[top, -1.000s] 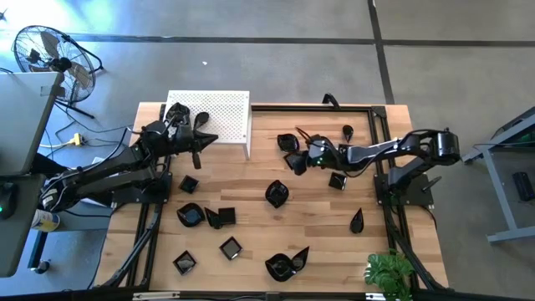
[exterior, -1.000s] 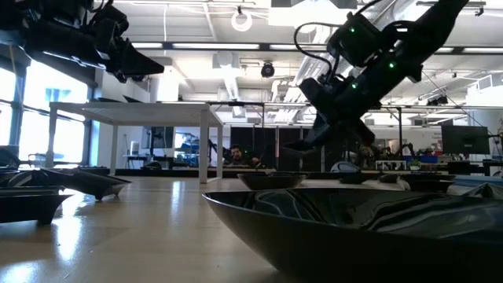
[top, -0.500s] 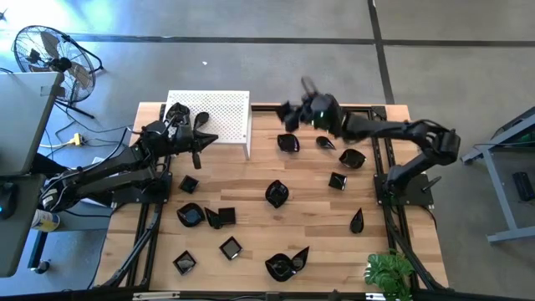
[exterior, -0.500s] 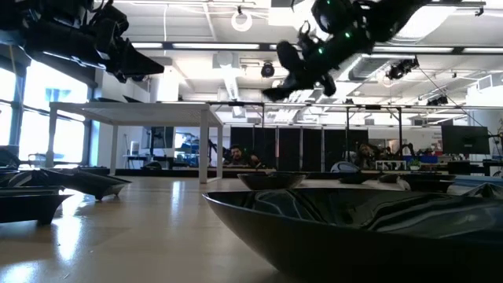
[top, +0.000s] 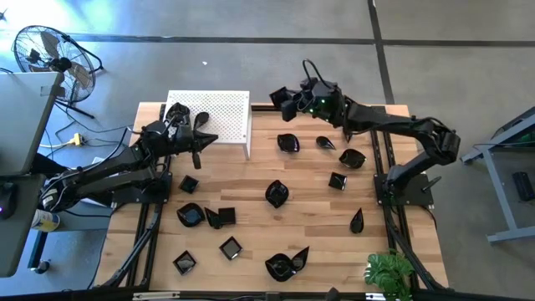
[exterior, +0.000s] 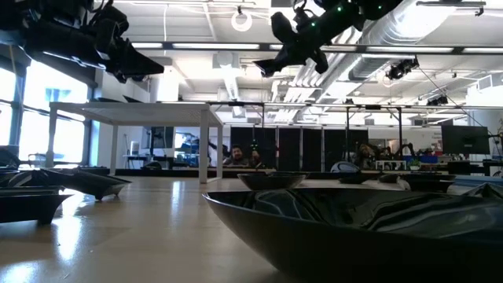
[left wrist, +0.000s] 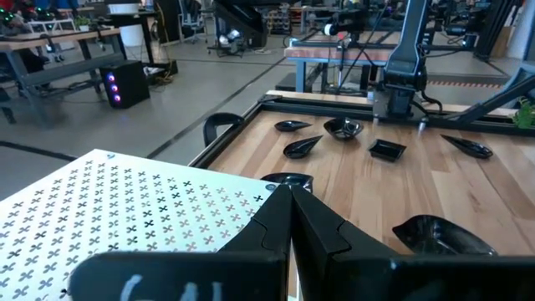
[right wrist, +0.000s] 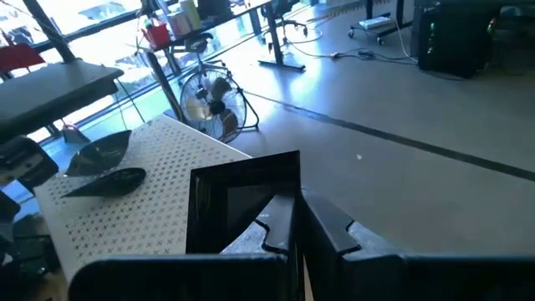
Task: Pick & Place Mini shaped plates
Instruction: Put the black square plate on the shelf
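Note:
Several small glossy black plates lie scattered flat on the wooden table (top: 251, 180). Two more (top: 177, 111) (right wrist: 104, 155) rest on the white perforated stand (top: 221, 117) at the far left. My right gripper (top: 288, 102) (exterior: 292, 43) is high above the table's far edge, just right of the stand, shut on a square black plate (top: 277, 96) (right wrist: 238, 209). My left gripper (top: 201, 138) (left wrist: 291, 209) hovers shut beside the stand's near side and touches nothing. My right gripper pinches the square plate by one side of its rim (right wrist: 288, 188), with one finger (right wrist: 280, 230) on the hollow inner side and the other outside. The plate is lifted clear, high above the table. It is tipped up almost on edge, with its hollow facing the wrist.
The black frame rails (top: 380, 159) run along the table's sides and far edge. A green plant (top: 389, 272) stands at the near right corner. A fan (top: 50, 54) stands on the floor to the far left. People sit in the room beyond (exterior: 232, 156).
My right gripper has risen from low over the table's right middle, carrying the square plate clear of the wood. It has swung toward the far edge and left toward the white stand, and the plate has tipped up on edge. The left arm has kept still.

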